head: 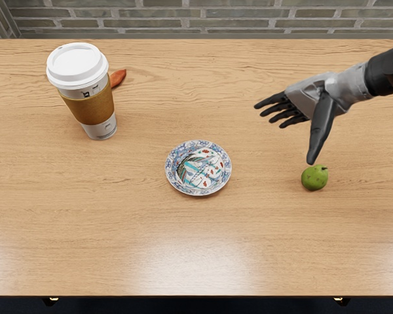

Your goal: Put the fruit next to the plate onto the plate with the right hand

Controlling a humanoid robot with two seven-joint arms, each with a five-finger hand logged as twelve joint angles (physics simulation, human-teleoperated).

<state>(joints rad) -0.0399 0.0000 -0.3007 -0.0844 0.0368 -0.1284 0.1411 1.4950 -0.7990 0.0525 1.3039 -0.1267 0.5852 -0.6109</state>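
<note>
A small green fruit (pixel 314 177) lies on the wooden table, well to the right of a small patterned plate (pixel 198 167). My right hand (pixel 295 118) comes in from the right edge and hovers above and slightly left of the fruit. Its fingers are spread, pointing left, and the thumb (pixel 319 134) hangs down with its tip just above the fruit. Nothing is held. The plate has nothing on it. The left arm does not show.
A tall paper coffee cup (pixel 84 88) with a white lid and brown sleeve stands at the back left. An orange-red object (pixel 118 77) peeks out behind it. A brick wall runs along the table's far edge.
</note>
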